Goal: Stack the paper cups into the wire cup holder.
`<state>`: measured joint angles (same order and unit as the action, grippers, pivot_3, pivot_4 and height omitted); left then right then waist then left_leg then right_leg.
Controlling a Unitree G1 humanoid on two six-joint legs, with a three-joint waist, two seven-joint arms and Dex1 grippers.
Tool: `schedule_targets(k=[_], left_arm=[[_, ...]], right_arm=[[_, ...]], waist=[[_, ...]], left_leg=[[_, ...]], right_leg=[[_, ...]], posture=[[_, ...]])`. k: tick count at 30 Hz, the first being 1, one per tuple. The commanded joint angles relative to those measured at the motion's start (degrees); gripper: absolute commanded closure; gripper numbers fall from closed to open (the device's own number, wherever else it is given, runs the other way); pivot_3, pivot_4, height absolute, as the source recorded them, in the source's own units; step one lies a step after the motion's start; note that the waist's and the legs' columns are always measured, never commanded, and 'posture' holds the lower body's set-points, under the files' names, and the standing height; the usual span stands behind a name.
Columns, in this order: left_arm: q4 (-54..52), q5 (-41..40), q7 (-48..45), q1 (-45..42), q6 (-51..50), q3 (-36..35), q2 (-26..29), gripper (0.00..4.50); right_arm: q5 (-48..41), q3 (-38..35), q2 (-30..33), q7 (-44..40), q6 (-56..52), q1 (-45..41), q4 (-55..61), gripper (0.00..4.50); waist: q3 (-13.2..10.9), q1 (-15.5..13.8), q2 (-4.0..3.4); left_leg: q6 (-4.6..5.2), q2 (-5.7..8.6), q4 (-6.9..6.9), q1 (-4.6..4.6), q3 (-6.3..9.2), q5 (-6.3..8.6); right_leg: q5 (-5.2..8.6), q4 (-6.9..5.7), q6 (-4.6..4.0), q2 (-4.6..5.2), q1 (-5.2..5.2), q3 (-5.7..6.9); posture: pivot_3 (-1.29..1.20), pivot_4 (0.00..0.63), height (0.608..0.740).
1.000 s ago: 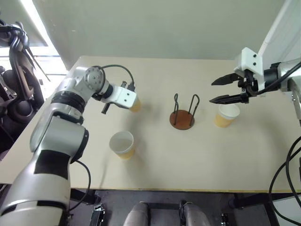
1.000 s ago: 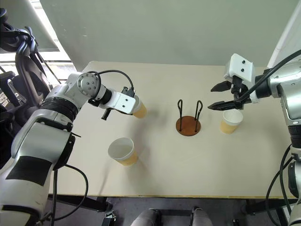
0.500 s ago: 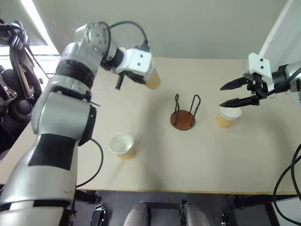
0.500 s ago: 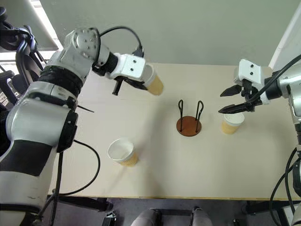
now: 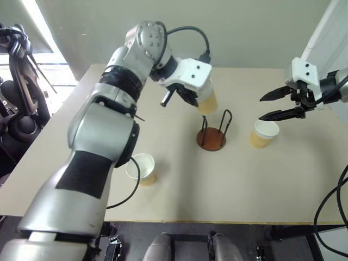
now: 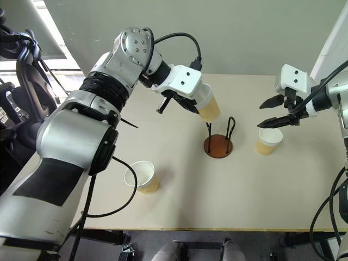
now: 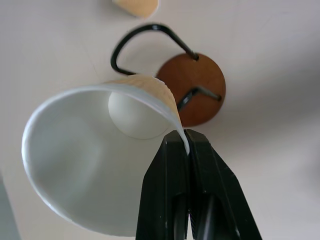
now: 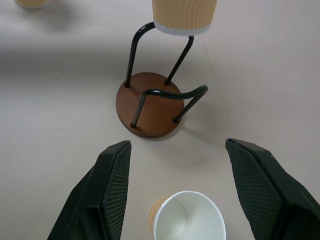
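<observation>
— When you look at the left gripper [image 7: 186, 150], do you see what it holds?

— Yes. Its two black fingers are pressed together on the rim of one paper cup [image 6: 209, 106], so it grips that cup by the wall. You see the cup in the air, tilted, just above the wire cup holder [image 6: 218, 144] and a little to its far-left side. In the left wrist view the white inside of the cup is in front and the brown base of the holder lies just behind it. The cup is not between the wire loops.

— And your right gripper [image 5: 277, 105]?

— Its jaws stand wide apart and hold nothing. It hangs just above the second cup [image 5: 263, 133], which stands upright on the table [image 5: 228, 185], to the right of the holder. In the right wrist view this cup sits between the two fingers but below them, not touching.

— Where is the third cup [image 5: 142, 168]?

— You find it upright near the front-left part of the table, well apart from the holder and both grippers.
</observation>
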<state>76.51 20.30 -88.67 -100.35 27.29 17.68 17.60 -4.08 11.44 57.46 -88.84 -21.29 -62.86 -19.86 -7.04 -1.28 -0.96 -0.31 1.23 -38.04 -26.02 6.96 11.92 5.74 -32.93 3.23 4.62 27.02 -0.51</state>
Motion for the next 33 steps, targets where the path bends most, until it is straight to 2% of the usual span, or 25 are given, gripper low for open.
schedule_targets(k=[1,21,33], left_arm=[[-0.74,-1.27,0.73,-3.34,-0.17,-1.62,-0.23,4.44],[-0.44,2.17,5.74,-1.26,3.38,1.49,-3.30,4.44],[-0.41,2.47,5.25,-0.84,4.17,1.55,-4.26,4.44]], right_arm=[[0.06,-1.76,1.65,0.08,0.23,-0.27,1.35,1.42],[-0.85,-2.47,2.36,0.45,-2.07,1.38,4.78,1.42],[-0.97,-2.84,2.61,0.74,-2.89,2.00,6.07,1.42]], waist=[[0.00,0.03,0.01],[0.00,-0.11,0.00],[0.00,-0.09,0.01]], left_leg=[[0.03,0.05,-0.02,0.03,-0.05,0.02],[0.19,0.16,-0.09,0.12,-0.24,0.12],[0.22,0.16,-0.12,0.19,-0.42,0.13]], right_leg=[[0.00,0.00,0.00,-0.02,-0.03,0.02],[0.10,0.01,0.31,0.21,-0.15,-0.18],[0.05,0.00,0.41,0.22,-0.16,-0.31]], posture=[[0.00,0.150,0.740],[0.00,0.150,0.740],[0.00,0.150,0.740]])
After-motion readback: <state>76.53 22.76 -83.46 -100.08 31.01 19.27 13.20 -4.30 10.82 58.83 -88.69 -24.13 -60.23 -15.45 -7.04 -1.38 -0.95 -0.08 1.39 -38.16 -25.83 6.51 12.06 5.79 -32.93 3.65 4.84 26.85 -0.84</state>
